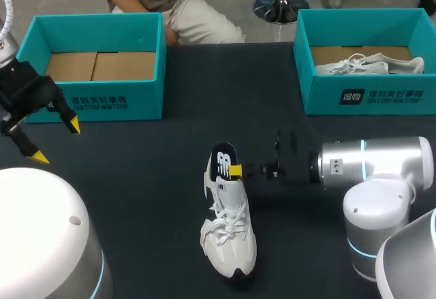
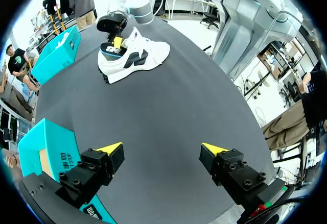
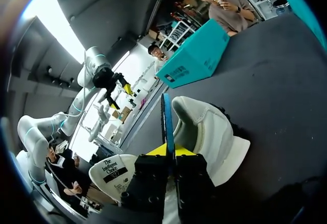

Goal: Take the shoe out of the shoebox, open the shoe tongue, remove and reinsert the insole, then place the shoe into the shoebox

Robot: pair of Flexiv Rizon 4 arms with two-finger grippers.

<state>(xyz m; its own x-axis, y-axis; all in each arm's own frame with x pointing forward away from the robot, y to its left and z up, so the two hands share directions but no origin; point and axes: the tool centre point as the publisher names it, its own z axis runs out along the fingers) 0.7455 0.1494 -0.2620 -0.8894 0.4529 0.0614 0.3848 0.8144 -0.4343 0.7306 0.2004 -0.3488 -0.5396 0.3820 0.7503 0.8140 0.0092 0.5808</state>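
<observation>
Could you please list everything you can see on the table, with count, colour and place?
table: 1, black, under everything.
left box: 1, teal, far left corner, only cardboard inside.
right box: 1, teal, far right corner.
boxed shoe: 1, white, lying in right box.
shoe: 1, white with dark side marks, mid-table, toe toward the robot.
insole: 1, dark blue, standing up out of the shoe's heel.
left gripper: 1, black, yellow tips, open, beside left box.
right gripper: 1, same colours, shut on insole.
</observation>
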